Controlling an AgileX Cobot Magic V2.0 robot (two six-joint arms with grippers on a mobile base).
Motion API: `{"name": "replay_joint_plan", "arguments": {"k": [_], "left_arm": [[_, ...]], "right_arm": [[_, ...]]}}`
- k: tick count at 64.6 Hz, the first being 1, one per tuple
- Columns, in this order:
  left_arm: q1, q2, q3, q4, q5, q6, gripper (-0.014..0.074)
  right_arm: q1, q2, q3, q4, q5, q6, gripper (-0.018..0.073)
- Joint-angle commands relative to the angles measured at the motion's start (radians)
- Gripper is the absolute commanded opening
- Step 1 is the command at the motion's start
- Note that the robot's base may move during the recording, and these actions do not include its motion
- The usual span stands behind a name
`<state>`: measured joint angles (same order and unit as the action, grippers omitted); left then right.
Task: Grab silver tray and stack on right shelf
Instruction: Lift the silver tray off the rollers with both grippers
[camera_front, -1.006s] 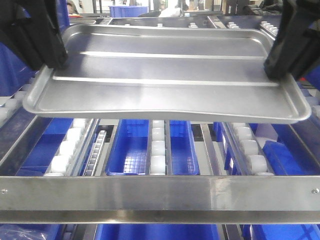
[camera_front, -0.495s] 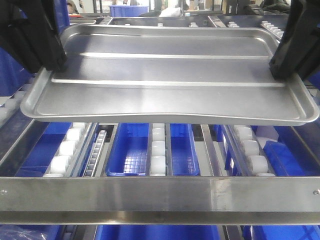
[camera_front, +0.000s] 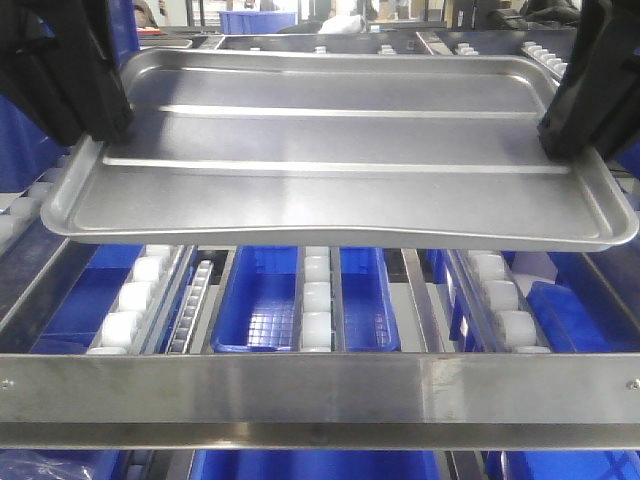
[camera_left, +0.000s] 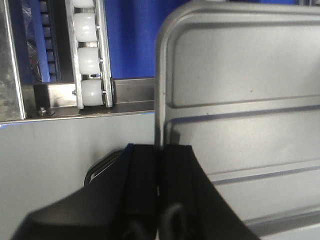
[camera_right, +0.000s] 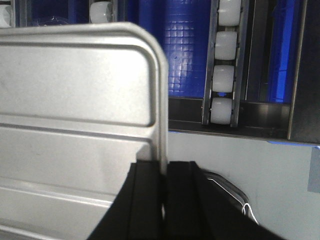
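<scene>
Blue bins, white rollers and a steel rail lie below the silver tray. It is held aloft, long axis left-right, seemingly level. The left gripper and right gripper jaws each pinch a short rim.

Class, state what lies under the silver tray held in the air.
Under the silver tray you can see white roller lanes and blue bins. The tray covers their far ends.

readable text: you'll find none in any view
silver tray: bare metal
front rail: looks blank, glare leaves doubt
</scene>
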<state>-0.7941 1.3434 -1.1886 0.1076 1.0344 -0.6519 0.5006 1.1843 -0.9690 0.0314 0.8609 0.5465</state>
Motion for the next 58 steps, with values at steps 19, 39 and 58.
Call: {"name": "replay_joint_plan", "arguments": {"k": [19, 39, 58], "left_arm": [[-0.016, -0.035, -0.025, -0.007, -0.041, 0.002, -0.0094], [-0.016, -0.035, -0.025, -0.007, -0.041, 0.002, -0.0094], [-0.016, -0.035, -0.025, -0.007, -0.041, 0.002, -0.0094]], "right_arm": [[0.003, -0.031, -0.030, 0.015, -0.078, 0.001, 0.0057], [0.003, -0.031, -0.030, 0.015, -0.078, 0.001, 0.0057], [0.003, -0.031, -0.030, 0.015, -0.078, 0.001, 0.0057]]}}
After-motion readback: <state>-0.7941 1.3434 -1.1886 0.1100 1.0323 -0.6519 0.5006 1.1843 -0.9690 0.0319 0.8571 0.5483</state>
